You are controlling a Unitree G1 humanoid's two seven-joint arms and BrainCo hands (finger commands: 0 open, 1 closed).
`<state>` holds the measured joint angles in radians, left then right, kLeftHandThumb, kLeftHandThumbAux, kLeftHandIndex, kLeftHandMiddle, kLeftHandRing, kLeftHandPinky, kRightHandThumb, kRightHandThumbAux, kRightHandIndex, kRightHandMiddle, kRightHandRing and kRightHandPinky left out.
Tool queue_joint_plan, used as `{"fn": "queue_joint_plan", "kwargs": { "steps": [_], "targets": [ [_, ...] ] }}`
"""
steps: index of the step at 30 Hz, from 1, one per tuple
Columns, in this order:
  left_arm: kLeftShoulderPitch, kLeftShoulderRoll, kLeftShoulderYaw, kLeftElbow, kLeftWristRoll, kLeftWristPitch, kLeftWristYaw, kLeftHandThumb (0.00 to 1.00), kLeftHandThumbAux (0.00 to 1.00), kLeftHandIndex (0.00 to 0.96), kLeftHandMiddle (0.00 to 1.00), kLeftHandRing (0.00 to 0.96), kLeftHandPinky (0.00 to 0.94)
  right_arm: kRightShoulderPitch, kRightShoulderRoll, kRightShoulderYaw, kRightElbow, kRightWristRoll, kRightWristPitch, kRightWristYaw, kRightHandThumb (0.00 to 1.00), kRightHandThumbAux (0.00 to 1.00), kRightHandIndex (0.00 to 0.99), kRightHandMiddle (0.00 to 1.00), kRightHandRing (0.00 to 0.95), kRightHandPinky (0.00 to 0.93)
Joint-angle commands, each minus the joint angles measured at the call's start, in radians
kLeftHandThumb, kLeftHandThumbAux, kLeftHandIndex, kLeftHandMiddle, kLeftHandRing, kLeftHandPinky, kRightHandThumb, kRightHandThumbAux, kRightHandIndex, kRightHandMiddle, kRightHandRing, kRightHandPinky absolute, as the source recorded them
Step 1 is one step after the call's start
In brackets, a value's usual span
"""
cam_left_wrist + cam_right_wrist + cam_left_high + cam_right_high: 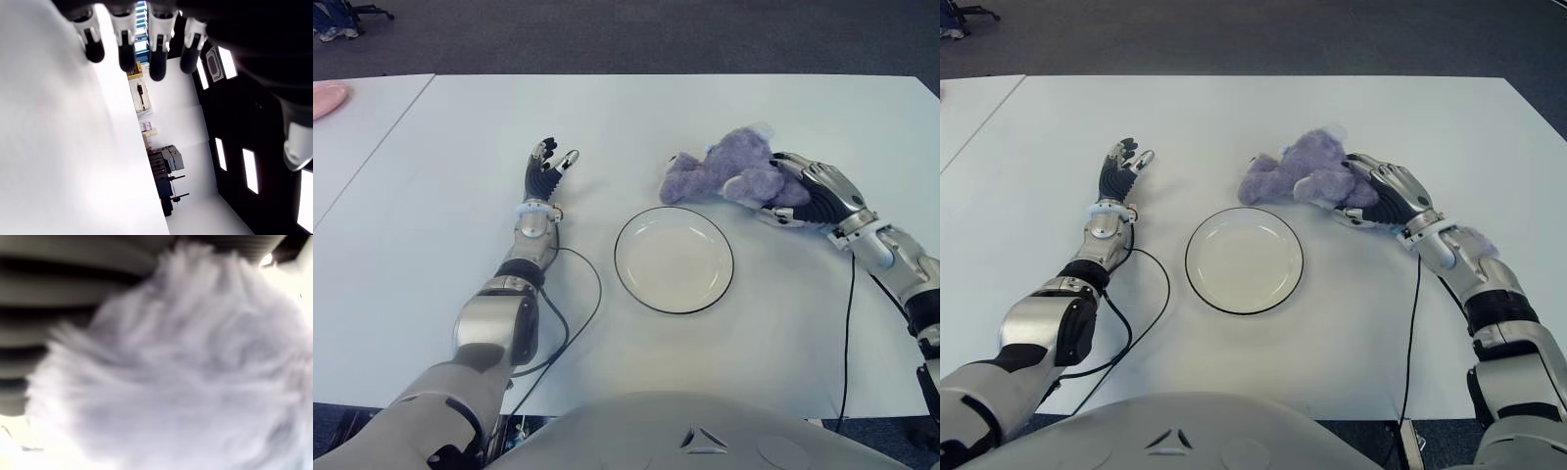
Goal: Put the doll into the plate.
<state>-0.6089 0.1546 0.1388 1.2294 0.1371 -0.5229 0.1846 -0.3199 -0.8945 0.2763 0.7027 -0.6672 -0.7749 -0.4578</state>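
My right hand is at the purple doll

My right hand [808, 191] is on the far right part of the white table [636, 117]. Its fingers are still open against the doll [724, 171], a soft purple toy. The doll lies on its side on the table. In my right wrist view the fuzzy fur fills almost the whole picture, pressed close against my palm.

The plate [674, 259] is white and round with a dark rim. It sits in the middle of the table, close to me. The doll is just behind the plate and a bit to the right. It is not in the plate.

My left hand [546, 171] shows to the left of the plate, well apart from it. Its fingers [156, 44] are straight and a little spread, and it holds nothing. A black cable [582, 294] loops on the table beside my left arm
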Motion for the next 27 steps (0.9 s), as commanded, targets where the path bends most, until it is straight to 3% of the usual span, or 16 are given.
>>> {"fn": "queue_joint_plan", "kwargs": {
  "steps": [1, 5, 12, 27],
  "targets": [
    [0.195, -0.054, -0.01, 0.121, 0.006, 0.105, -0.015, 0.0, 0.517, 0.149, 0.157, 0.109, 0.017, 0.065, -0.051, 0.039, 0.044, -0.209, -0.026, -0.321, 0.286, 0.493, 0.184, 0.19, 0.283, 0.318],
    [0.196, -0.054, -0.009, 0.12, 0.005, 0.102, -0.015, 0.0, 0.515, 0.146, 0.157, 0.111, 0.022, 0.056, -0.046, 0.066, 0.071, -0.287, 0.009, -0.485, 0.304, 0.469, 0.207, 0.222, 0.272, 0.273],
    [0.195, -0.053, -0.01, 0.12, 0.007, 0.1, -0.011, 0.0, 0.516, 0.15, 0.168, 0.119, 0.019, 0.033, -0.03, 0.101, 0.125, -0.336, 0.019, -0.619, 0.36, 0.447, 0.231, 0.255, 0.262, 0.213],
    [0.195, -0.049, -0.01, 0.12, 0.007, 0.103, -0.014, 0.0, 0.521, 0.155, 0.181, 0.13, 0.01, 0.015, -0.024, 0.149, 0.163, -0.348, 0.01, -0.692, 0.412, 0.442, 0.276, 0.25, 0.236, 0.21]
  ]
}}
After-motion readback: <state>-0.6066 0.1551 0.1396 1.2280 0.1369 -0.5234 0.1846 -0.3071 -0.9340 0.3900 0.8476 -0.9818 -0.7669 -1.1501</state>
